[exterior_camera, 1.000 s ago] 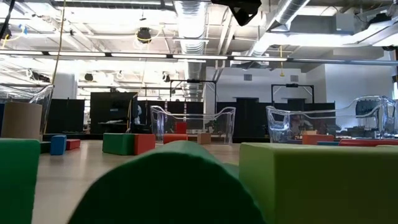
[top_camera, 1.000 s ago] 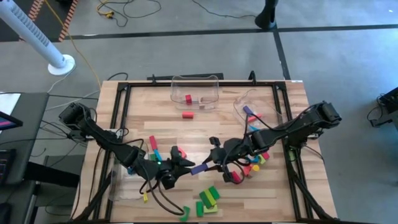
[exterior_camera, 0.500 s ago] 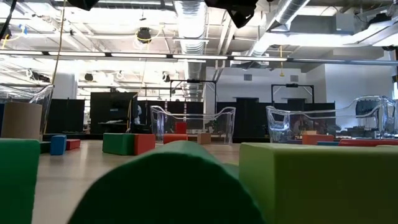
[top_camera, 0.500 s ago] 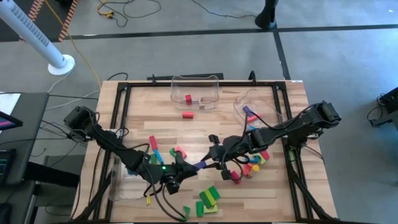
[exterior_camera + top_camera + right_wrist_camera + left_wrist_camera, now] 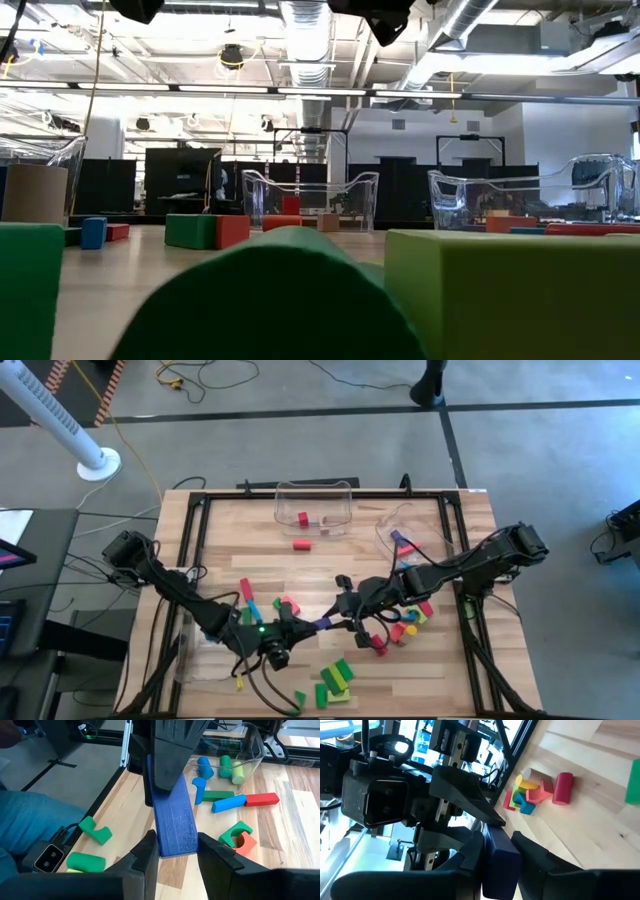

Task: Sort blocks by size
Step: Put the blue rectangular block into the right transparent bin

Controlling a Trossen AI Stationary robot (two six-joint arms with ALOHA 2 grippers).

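Blocks (image 5: pixel 335 678) mostly still loose across the table's 6 o'clock half, a few in the 12 o'clock bin (image 5: pixel 313 506); my left gripper (image 5: pixel 300 628) and right gripper (image 5: pixel 345 619) both clench one purple bar (image 5: pixel 322 625) mid-table, so sorting looks barely begun.

Wooden table (image 5: pixel 250 560), black frame round edge. Clear bin (image 5: pixel 314 507) at table's far edge, centre; 2nd clear bin (image 5: pixel 412 530) just right of it, tilted. White fan pole (image 5: pixel 60 420) on floor beyond table's far-left corner.
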